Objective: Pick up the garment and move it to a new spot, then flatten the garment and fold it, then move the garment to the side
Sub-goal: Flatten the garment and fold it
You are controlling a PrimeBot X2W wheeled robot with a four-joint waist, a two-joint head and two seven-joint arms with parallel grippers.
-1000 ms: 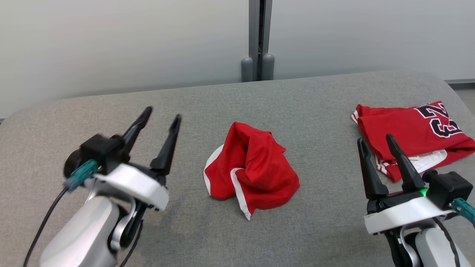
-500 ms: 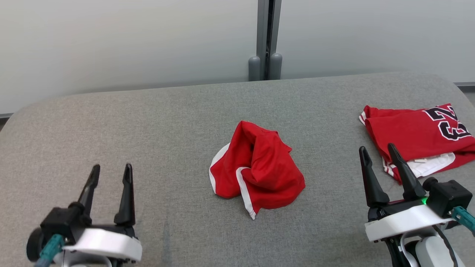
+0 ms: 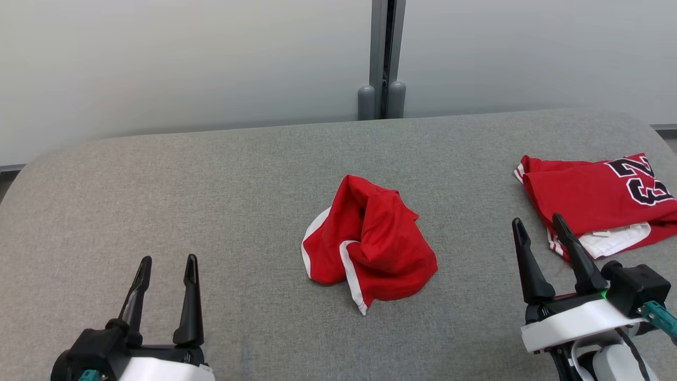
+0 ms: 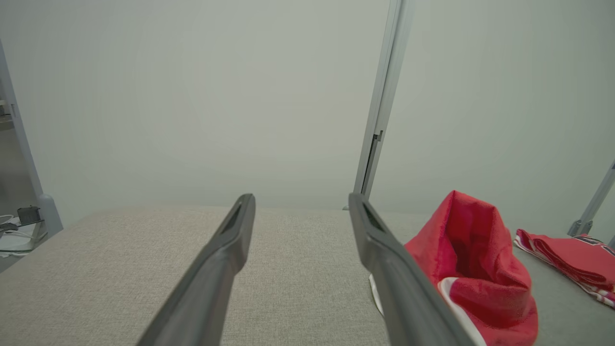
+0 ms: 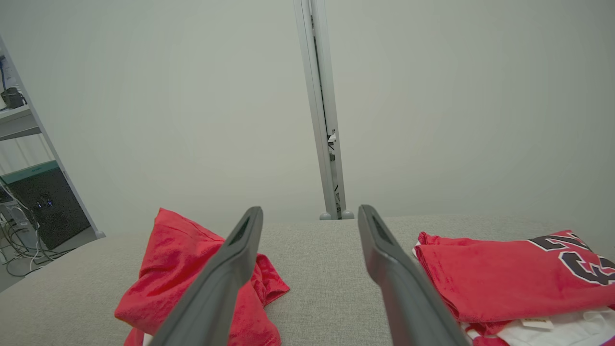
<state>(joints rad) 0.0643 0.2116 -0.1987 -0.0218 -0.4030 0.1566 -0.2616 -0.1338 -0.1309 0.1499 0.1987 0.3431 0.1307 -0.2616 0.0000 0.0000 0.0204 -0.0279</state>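
A crumpled red garment (image 3: pixel 370 246) with white trim lies heaped in the middle of the grey padded table (image 3: pixel 211 174); it rises at the right of the left wrist view (image 4: pixel 473 269) and at the lower left of the right wrist view (image 5: pixel 182 262). My left gripper (image 3: pixel 168 259) stands open at the lower left, well apart from the heap, with nothing between its fingers. At the lower right my right gripper (image 3: pixel 537 222) is open too, empty, between the heap and a folded jersey.
A folded red jersey (image 3: pixel 597 198) with dark numerals and a white layer under it lies at the table's right edge, also seen as the jersey (image 5: pixel 509 274) right of my right fingers. A pale wall with a metal post (image 3: pixel 387 53) stands behind the table.
My left gripper has drawn back from mid-left to the lower left corner, still open. The camera shifted slightly, so the whole scene slid. The right gripper and the garment stayed put.
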